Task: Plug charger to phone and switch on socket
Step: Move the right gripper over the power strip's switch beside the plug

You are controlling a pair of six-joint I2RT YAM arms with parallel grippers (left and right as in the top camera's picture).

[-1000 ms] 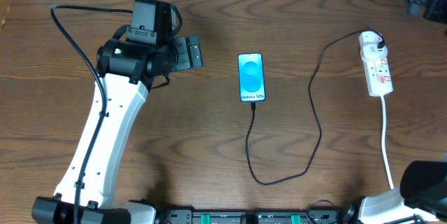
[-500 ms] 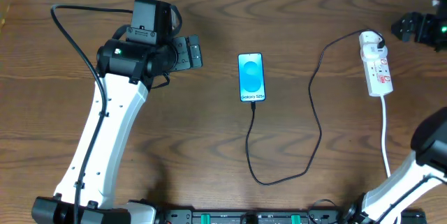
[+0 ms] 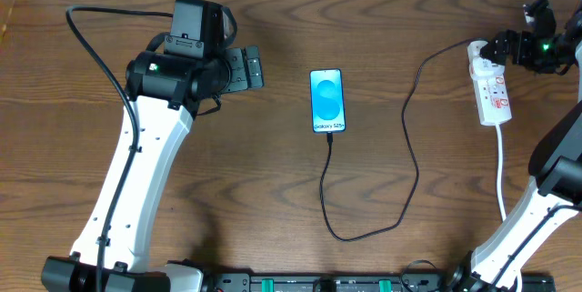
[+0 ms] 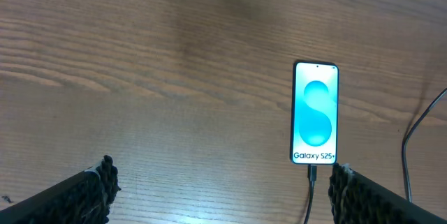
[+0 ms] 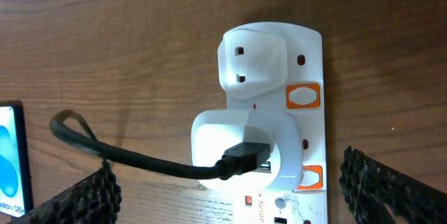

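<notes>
The right arm has swung in to 2 o'clock, jaws apart above the socket where the charger sits plugged in; left jaws apart too, phone lying mid dark-wood tabletop.

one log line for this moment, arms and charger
charger: in phone and socket | right gripper: open, over socket | left gripper: open, clear of phone

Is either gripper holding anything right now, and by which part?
Nothing is held. The left gripper hangs open, apart from the phone; the right gripper hangs open over the socket.
</notes>
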